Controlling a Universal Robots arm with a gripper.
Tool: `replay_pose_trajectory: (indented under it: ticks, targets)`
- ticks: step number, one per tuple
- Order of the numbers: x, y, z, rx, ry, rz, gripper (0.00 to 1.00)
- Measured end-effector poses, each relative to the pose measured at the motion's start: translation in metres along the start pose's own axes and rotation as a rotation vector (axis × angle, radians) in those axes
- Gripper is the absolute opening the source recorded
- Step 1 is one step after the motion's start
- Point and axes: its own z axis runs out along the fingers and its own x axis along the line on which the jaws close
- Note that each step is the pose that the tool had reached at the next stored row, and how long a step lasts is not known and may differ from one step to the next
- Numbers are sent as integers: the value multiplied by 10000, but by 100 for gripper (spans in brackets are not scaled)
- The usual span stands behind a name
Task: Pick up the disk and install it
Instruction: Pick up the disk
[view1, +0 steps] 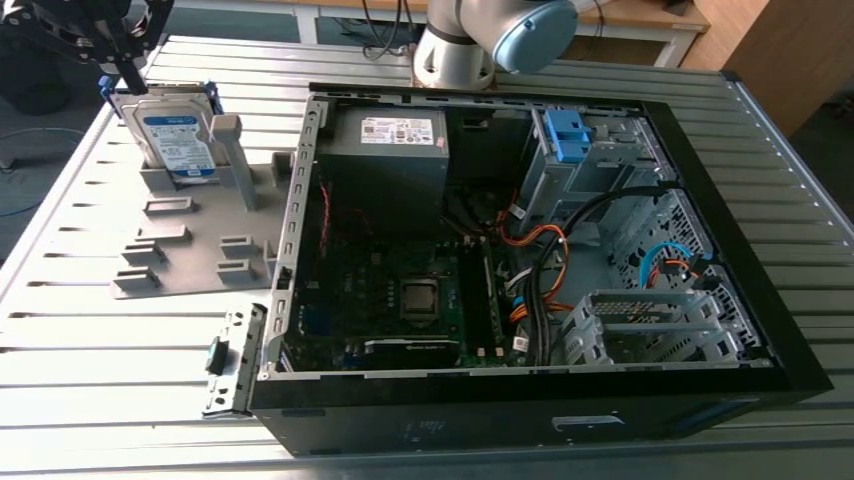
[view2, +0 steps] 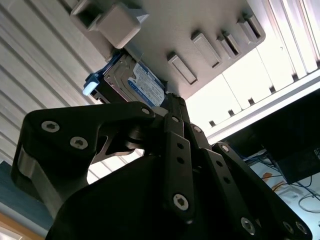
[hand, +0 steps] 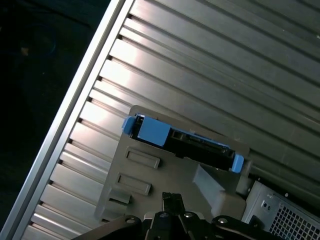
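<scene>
The end effector (view1: 127, 70) is hanging at the exterior view's upper left, tip pointing down, just above the top edge of the disk (view1: 178, 140). Opening width: none, the fingers are shut. It is carrying nothing, as the disk is sitting in its holder. Whether the tip is touching the disk's blue frame cannot be told.

The disk is standing upright on its edge in a slot of the grey holder plate (view1: 180, 255), white and blue label facing the exterior camera, blue carrier frame running along its sides. In the first wrist view the disk (hand: 182, 142) is showing edge-on beyond the end effector (hand: 172, 199). In the second wrist view its label (view2: 145, 85) is peeking out past the end effector (view2: 172, 100).

The holder plate is lying flat on the slatted metal counter (view1: 107, 350), to the exterior view's left of the computer case (view1: 534, 415). The case is lying with its open side up, exposing the power supply (view1: 394, 150), motherboard (view1: 400, 300), a blue bracket (view1: 566, 135) and orange and black cables (view1: 541, 250). The arm's base (view1: 474, 45) is standing behind the case.
</scene>
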Motion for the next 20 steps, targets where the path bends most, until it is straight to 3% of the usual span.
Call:
replay_pose_trajectory:
  ticks: [20]
  targets:
    - [0, 0, 0, -23, -7, -751, 11]
